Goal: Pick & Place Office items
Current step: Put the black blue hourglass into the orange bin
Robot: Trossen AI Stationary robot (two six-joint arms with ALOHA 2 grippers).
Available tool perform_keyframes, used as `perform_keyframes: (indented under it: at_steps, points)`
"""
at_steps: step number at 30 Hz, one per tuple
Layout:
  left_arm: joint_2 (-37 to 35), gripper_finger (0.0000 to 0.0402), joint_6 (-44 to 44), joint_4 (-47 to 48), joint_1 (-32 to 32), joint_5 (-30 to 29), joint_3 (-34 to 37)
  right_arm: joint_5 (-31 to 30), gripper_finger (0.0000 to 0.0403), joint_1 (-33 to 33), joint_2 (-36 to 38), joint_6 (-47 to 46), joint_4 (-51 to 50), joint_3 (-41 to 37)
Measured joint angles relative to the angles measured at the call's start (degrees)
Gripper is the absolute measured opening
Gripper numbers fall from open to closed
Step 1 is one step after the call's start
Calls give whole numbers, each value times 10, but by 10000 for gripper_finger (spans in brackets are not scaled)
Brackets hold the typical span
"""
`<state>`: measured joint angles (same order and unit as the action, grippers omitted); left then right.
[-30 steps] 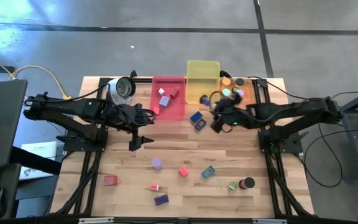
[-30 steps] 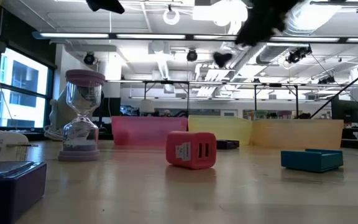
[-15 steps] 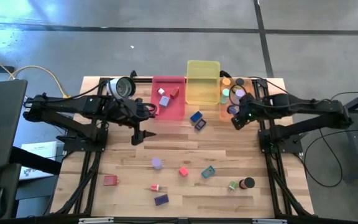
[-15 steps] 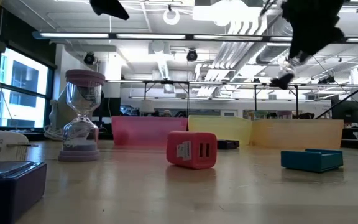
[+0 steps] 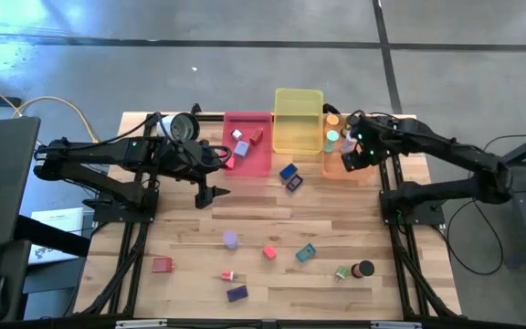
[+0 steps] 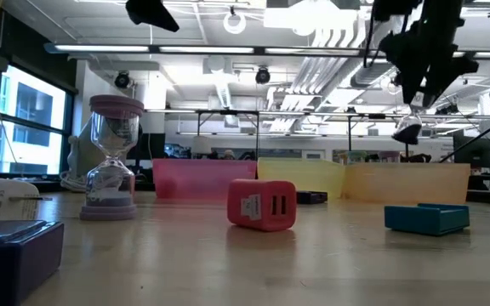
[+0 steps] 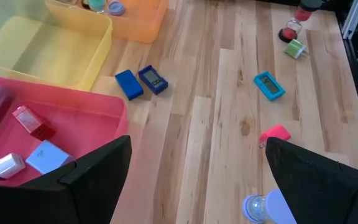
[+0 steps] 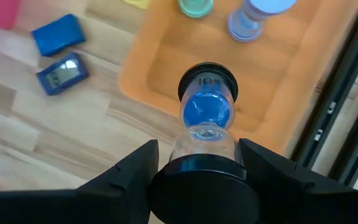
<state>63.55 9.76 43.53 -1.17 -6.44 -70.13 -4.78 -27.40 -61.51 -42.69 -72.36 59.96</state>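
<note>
- 3 see-through trays sit side by side at the far edge of the wooden tabletop (image 5: 272, 219): a pink tray (image 5: 256, 163), a yellow tray (image 5: 298, 102), an orange tray (image 5: 331, 167).
- A round silver thing (image 5: 184, 128) sits left of the pink tray.

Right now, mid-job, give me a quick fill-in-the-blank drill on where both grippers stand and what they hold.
1. The right gripper holds a small ____ with blue sand.
2. It hangs above the ____ tray.
3. The left gripper is open and holds ____.
4. The two blue blocks lie on the table beside the ____ tray.

Missing words: hourglass; orange; nothing; pink
</note>
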Motion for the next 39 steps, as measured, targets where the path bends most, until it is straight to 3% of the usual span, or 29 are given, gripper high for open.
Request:
perform_keyframes:
  at_steps: [8, 17, 29, 39]
  points:
    - [0, 363, 0, 0, 0, 2, 0, 51, 206, -119, -58, 61, -10, 0]
    - [0, 363, 0, 0, 0, 3, 0, 103, 206, -199, -123, 136, -10, 0]
    - [0, 363, 9, -3, 0, 3, 0, 102, 206, -227, -214, 181, 7, 0]
    - [0, 363, 10, -2, 0, 3, 0, 78, 206, -226, -238, 190, 19, 0]
